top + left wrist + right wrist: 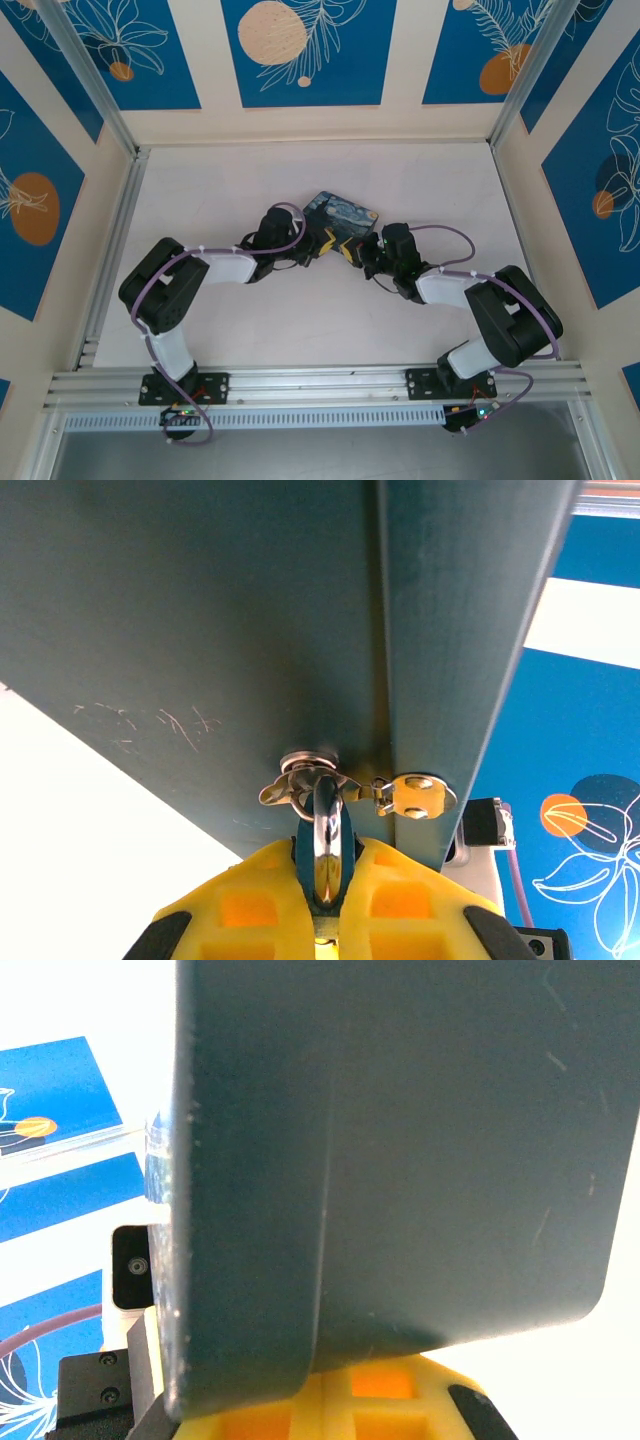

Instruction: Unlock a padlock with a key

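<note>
Padlock (326, 825) shackle is clamped in the left gripper (325, 890) at the box (200, 630) hasp (412, 796); right gripper (340, 1405) closed just beside the box.

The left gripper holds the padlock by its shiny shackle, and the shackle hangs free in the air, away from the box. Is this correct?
Not quite. The left gripper holds the padlock by its shiny shackle, but the shackle does not hang free: it is hooked through the metal latch on the dark box. The left wrist view shows it.
</note>
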